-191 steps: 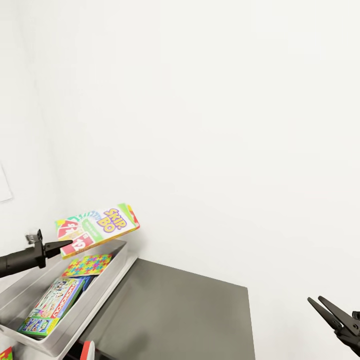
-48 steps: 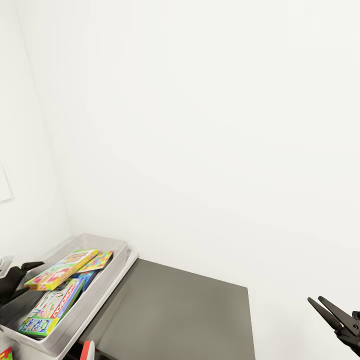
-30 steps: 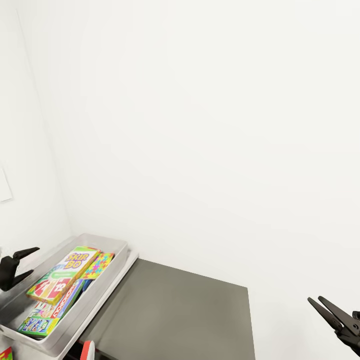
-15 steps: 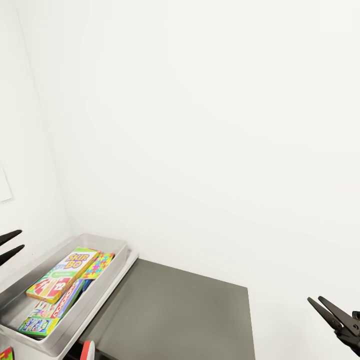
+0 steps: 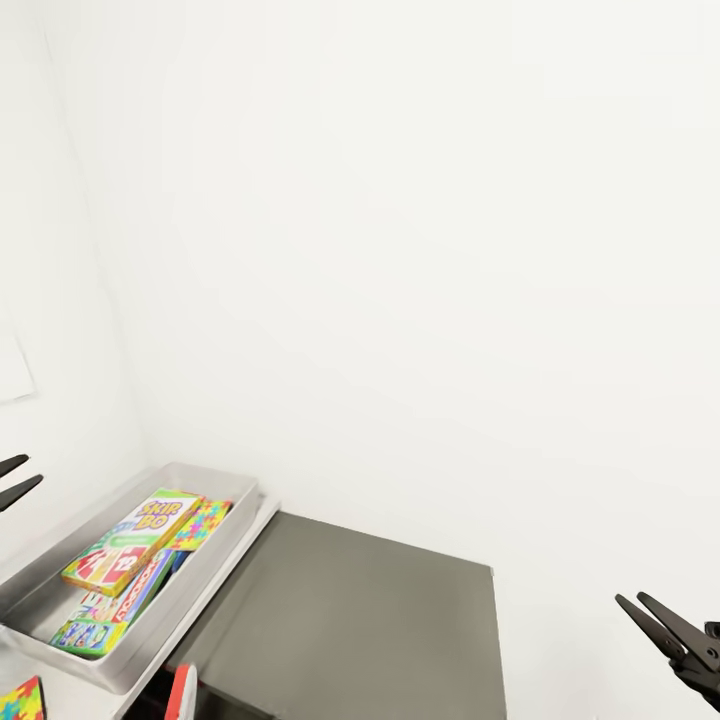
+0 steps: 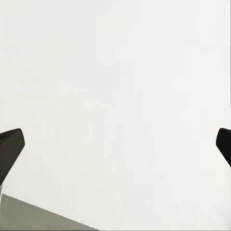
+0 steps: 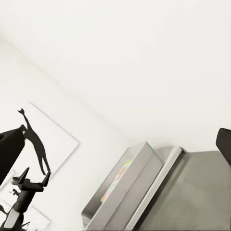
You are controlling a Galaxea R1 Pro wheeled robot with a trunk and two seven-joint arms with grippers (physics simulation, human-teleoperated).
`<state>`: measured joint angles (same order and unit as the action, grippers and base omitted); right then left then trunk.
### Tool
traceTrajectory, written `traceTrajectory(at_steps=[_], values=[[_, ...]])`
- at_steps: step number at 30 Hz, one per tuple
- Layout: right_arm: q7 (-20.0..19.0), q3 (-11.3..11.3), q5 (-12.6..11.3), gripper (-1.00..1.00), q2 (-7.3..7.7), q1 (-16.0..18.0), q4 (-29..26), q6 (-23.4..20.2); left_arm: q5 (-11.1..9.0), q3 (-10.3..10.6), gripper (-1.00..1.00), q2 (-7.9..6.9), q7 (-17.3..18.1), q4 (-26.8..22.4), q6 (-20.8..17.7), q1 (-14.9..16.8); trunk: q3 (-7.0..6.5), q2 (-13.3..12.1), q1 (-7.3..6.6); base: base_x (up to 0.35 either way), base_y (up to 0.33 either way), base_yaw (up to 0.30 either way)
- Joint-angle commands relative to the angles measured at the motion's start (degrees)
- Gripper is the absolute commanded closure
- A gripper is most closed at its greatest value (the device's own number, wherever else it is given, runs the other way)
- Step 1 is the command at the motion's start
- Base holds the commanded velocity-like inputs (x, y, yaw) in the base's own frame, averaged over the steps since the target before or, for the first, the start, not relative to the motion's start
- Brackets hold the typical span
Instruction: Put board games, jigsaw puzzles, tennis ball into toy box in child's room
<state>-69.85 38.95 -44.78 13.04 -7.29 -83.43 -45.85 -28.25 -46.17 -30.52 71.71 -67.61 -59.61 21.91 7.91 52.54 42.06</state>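
Note:
The grey toy box (image 5: 214, 575) stands at the lower left in the head view. Inside it the Skip-Bo board game (image 5: 135, 540) lies on top, partly over a Monopoly box (image 5: 135, 592) and another game box (image 5: 85, 635). A colourful jigsaw puzzle (image 5: 206, 522) lies at the box's far end. My left gripper (image 5: 10, 480) is open and empty at the left edge, above and beside the box. My right gripper (image 5: 652, 622) hangs open at the lower right, holding nothing. In the right wrist view the toy box (image 7: 126, 190) shows from the side. The tennis ball is out of view.
A dark grey table top (image 5: 370, 620) stretches right of the toy box, against a white wall. A corner of a colourful puzzle-patterned thing (image 5: 22, 700) and a red-and-white object (image 5: 184, 692) peek in at the bottom left. A framed picture (image 7: 50, 144) hangs on the side wall.
My left gripper let go of the Skip-Bo box, which now lies in the toy box, and drew back to the left and upward. The head view has shifted slightly.

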Motion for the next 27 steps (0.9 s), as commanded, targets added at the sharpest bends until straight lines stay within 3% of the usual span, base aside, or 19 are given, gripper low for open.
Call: traceTrajectory(at_steps=[1,12,27], values=[[0.05,-0.01,-0.33,-1.00,0.01,-0.01,-0.02,-0.41,-0.04,-0.01,-1.00,0.00,0.16,-0.28,-0.39,-0.07,0.08,0.06,-0.02,-0.301,-0.020,0.000],[0.06,-0.04,-0.40,-1.00,-0.16,-0.01,-0.34,-0.32,-0.05,0.02,-1.00,0.10,0.36,-2.72,-0.39,-1.20,-0.07,0.06,-0.02,-0.263,-0.148,0.037],[0.07,-0.08,-0.38,-1.00,-0.17,-0.01,-0.45,-0.29,-0.05,0.03,-1.00,0.19,0.38,-2.96,-0.36,-1.26,-1.02,0.06,-0.02,-0.039,-0.037,0.190]])
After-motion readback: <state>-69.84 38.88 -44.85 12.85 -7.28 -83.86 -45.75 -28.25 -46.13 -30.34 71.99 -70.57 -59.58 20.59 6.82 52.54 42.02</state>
